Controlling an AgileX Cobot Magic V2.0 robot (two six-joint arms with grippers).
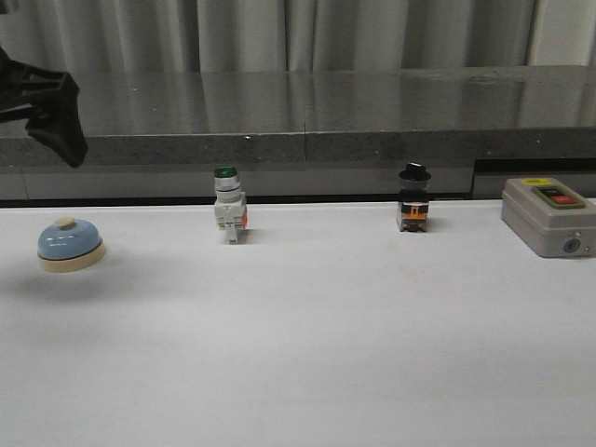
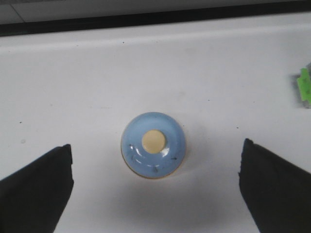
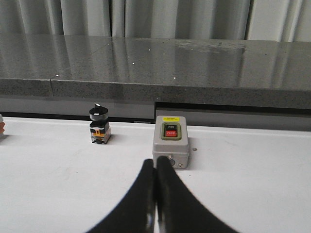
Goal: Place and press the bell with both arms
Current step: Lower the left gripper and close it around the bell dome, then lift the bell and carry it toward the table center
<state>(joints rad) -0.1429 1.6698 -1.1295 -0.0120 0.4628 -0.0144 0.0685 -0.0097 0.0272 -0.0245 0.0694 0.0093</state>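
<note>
The light-blue bell (image 1: 70,244) with a cream base and button sits upright on the white table at the far left. In the left wrist view the bell (image 2: 153,145) is seen from straight above. My left gripper (image 2: 156,145) hangs above it, open wide and empty, with one black finger (image 2: 43,189) on each side, well clear of the dome. In the front view only part of the left gripper (image 1: 56,116) shows, high above the bell. My right gripper (image 3: 156,164) is shut and empty, over the table, pointing at the grey box. It does not show in the front view.
A white green-capped switch (image 1: 229,216), a black-knobbed switch (image 1: 413,209) and a grey box with a red button (image 1: 548,216) stand in a row along the table's back. The box (image 3: 169,145) is well beyond my right fingertips. A dark stone ledge (image 1: 307,121) runs behind.
</note>
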